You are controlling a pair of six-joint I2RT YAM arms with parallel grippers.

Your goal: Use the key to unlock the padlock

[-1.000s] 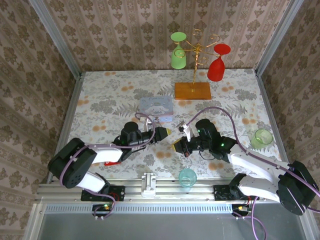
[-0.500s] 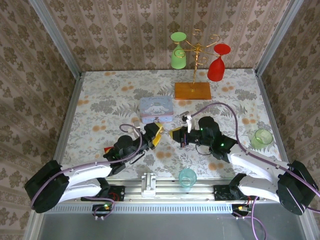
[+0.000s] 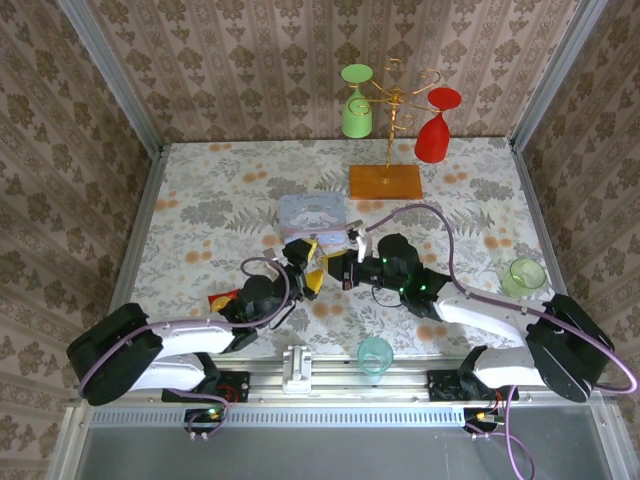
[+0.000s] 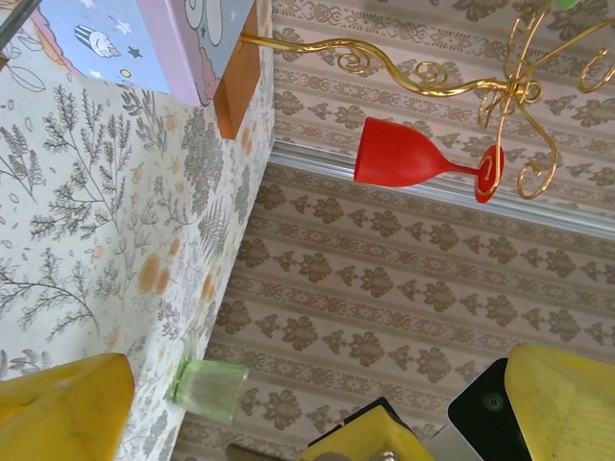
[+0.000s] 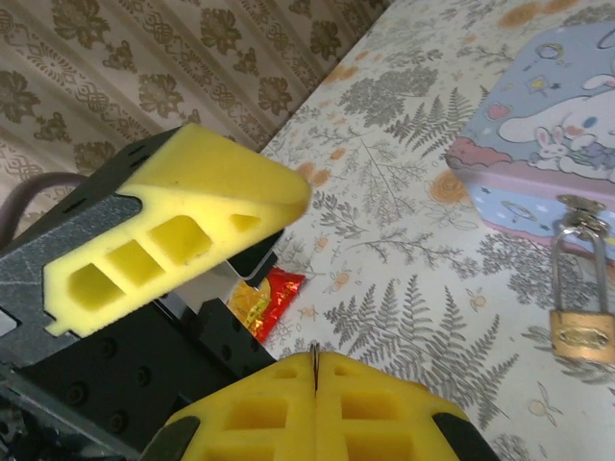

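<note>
"Padlock, tiny brass body on a thin silver shackle [image 5: 580,305]: where?"
"Hung from the clasp of the pale blue cartoon tin [image 5: 548,115], body lying just before it. My left gripper [image 4: 312,408] gapes; my right gripper [image 5: 317,379], near the tin, is pressed together."
"Then?"
"Left should steady that body, I judge; whether my right pinches the key, I cannot tell."

Both arms are stretched forward and angled inward, grippers set almost tip to tip. The left gripper [image 3: 308,264] is held wide open. The right gripper [image 5: 316,365] is closed, pads [image 5: 255,413] pressed together.
</note>
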